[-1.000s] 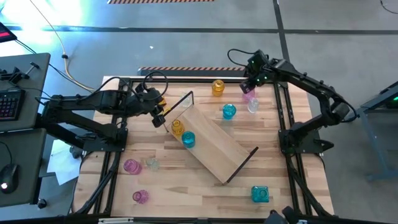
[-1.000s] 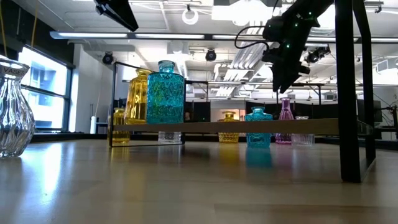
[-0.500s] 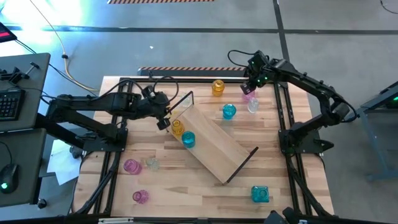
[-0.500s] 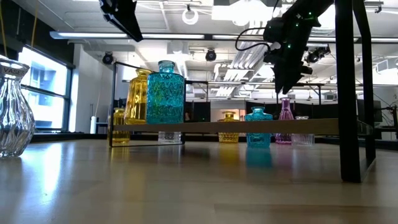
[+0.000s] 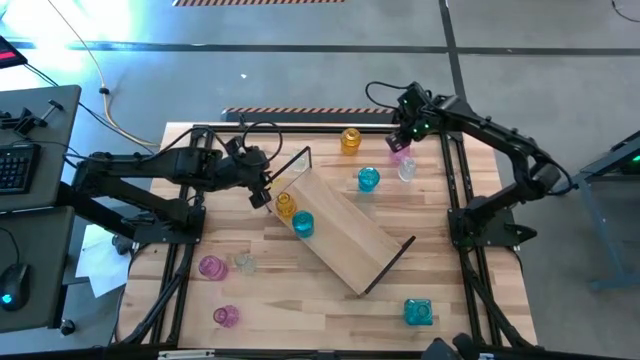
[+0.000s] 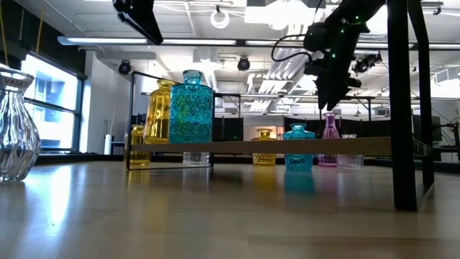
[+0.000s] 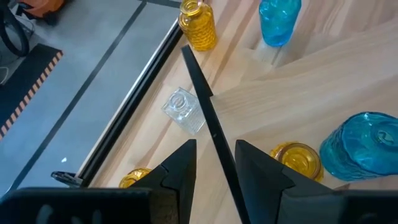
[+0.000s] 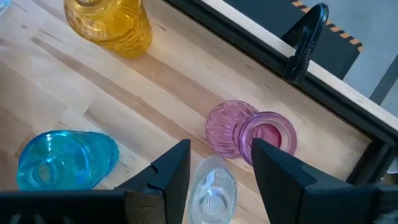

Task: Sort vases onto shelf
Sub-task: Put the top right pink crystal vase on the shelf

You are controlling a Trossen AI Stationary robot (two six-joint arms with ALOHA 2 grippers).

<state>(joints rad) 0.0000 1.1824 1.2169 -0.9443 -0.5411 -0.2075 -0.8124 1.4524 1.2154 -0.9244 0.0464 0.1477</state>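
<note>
Shelf (image 5: 345, 230) beside left pincer (image 5: 262, 192), jaws parted and empty, right pincer (image 5: 399, 138) parted, empty above pink vase (image 8: 249, 132), "VASE" legible on clear vase.

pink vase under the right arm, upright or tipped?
Upright. The pink vase shows its round mouth facing up in the right wrist view, and stands narrow-necked in the low view.

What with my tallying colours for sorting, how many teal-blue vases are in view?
3. One stands on the shelf at; one on the tabletop behind the shelf; one near the front right corner. None seems hidden.
</note>
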